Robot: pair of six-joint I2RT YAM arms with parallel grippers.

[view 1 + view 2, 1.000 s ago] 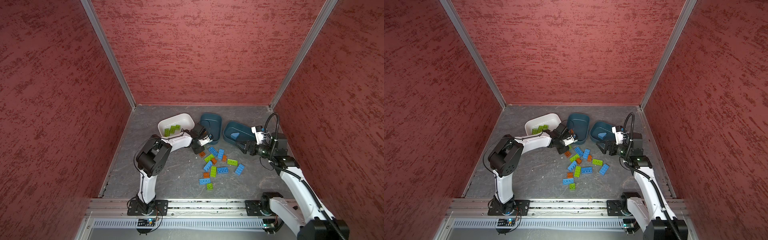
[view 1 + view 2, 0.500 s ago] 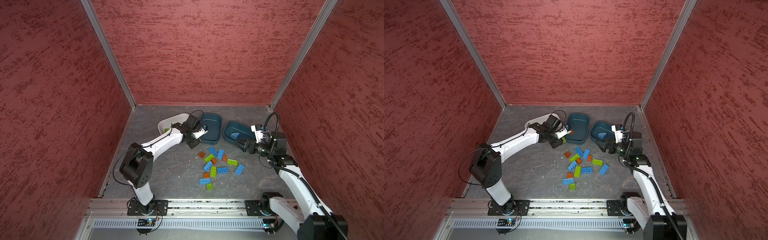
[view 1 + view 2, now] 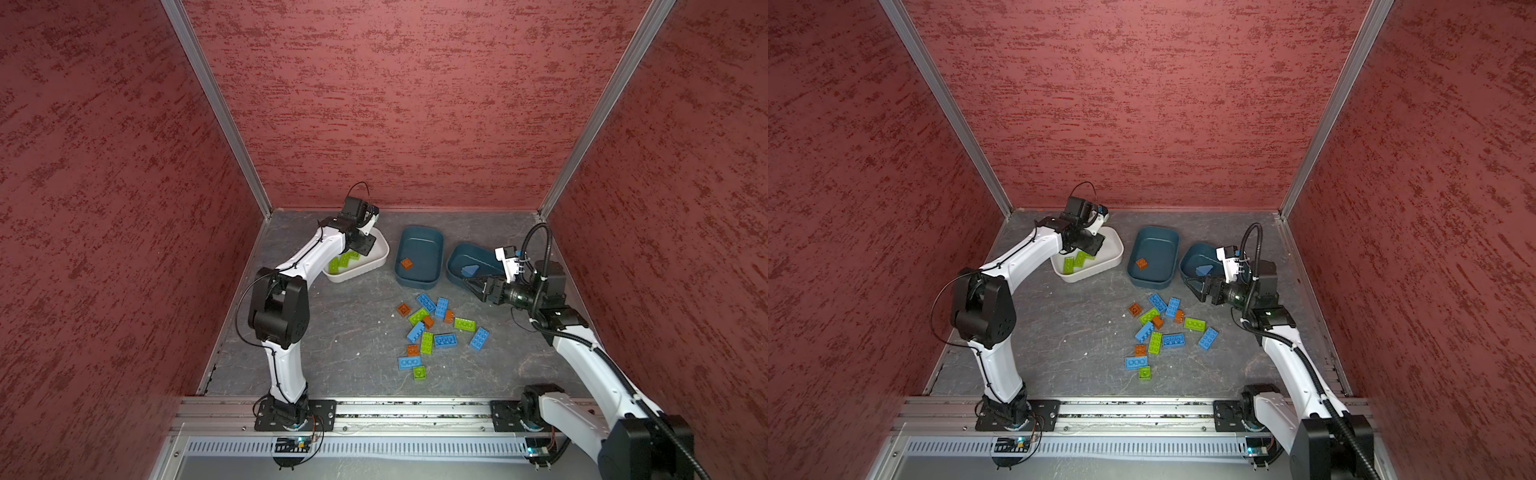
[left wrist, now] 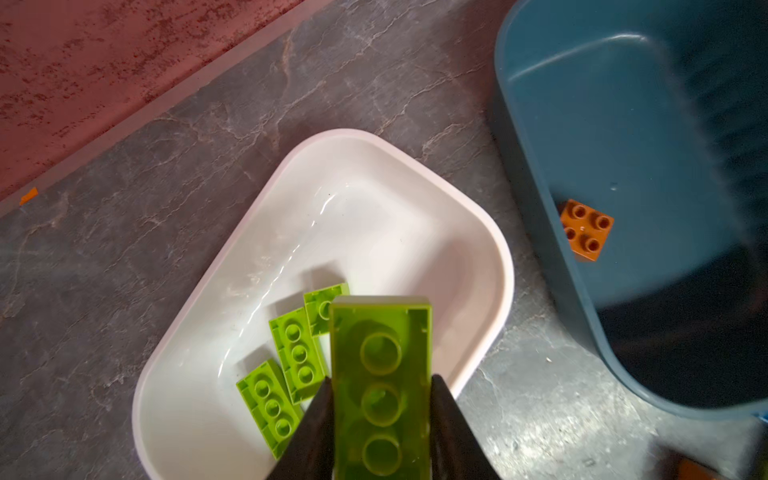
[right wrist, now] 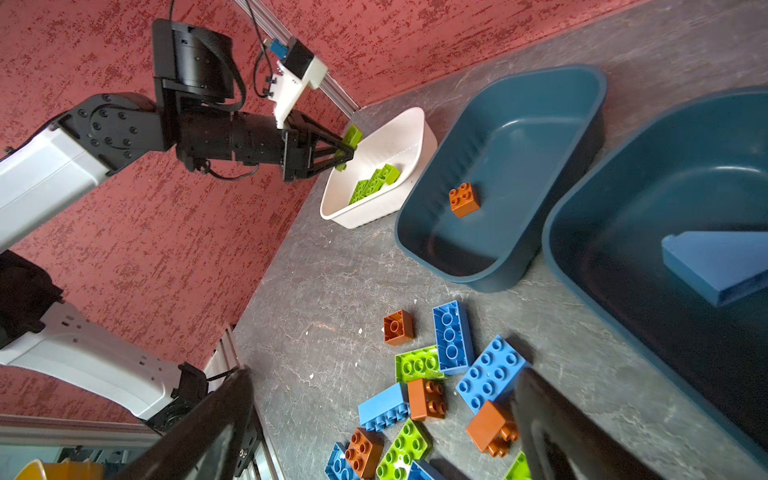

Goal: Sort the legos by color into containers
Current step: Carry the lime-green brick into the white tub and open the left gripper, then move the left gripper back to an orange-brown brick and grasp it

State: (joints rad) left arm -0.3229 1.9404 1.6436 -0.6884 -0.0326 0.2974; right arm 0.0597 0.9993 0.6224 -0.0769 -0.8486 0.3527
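The left arm has swung away from the middle teal tub (image 3: 420,239), and the left gripper (image 4: 381,380) now hangs over the white tub (image 4: 500,257), jaws clamped on a lime green brick (image 4: 380,328); three green legos (image 4: 297,353) lie just below its tips. This looks like the drop step, and the next move calls for opening the jaws. The right gripper (image 3: 473,289) waits spread wide, the loose pile (image 3: 436,328) just ahead of it. Only the left wrist view shows the clamp squarely; in both top views the wrist hides it, while the right wrist view shows the brick above the rim
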